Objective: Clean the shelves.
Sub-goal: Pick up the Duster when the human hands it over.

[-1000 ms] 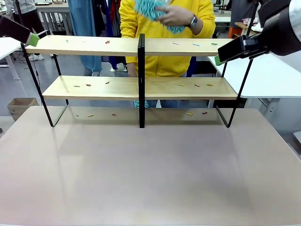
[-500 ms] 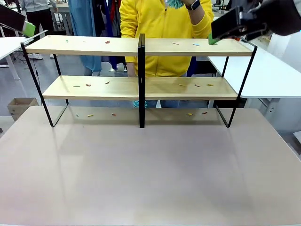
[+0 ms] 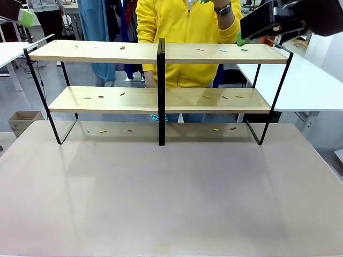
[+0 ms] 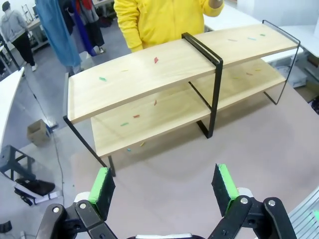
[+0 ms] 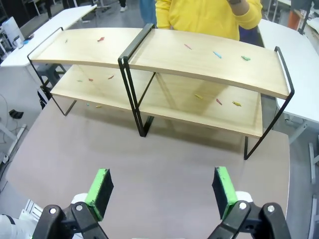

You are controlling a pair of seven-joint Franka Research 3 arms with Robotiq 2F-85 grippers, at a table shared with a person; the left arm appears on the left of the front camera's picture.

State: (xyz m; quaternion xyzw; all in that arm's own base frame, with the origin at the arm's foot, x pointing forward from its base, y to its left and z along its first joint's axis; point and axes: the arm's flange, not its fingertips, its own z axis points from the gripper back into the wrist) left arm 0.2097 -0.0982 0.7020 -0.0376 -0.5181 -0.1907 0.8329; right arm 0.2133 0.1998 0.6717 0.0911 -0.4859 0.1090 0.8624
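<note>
The shelves (image 3: pixel 161 53) stand at the far side of the beige table, two light wooden boards in a thin black frame with a black centre divider. Small coloured scraps (image 3: pixel 222 51) lie on both boards and on the table under the rack (image 3: pixel 128 130). My left gripper (image 4: pixel 163 186) is open and empty, high above the rack's left end; its green pad (image 3: pixel 25 17) shows at the front view's top left. My right gripper (image 5: pixel 161 191) is open and empty too, and hangs over the top board's right end, with a pad (image 3: pixel 243 39) just above it.
A person in a yellow top (image 3: pixel 182 21) stands right behind the shelves with one hand raised. White tables flank the rack at left (image 3: pixel 8 51) and right (image 3: pixel 300 80). A cardboard box (image 3: pixel 22 120) sits on the floor at the left. The beige tabletop (image 3: pixel 171 198) stretches in front.
Both grippers have risen: the right from beside the top board's right end to above it, the left up toward the top-left corner. The person's hand with a teal cloth went up out of frame.
</note>
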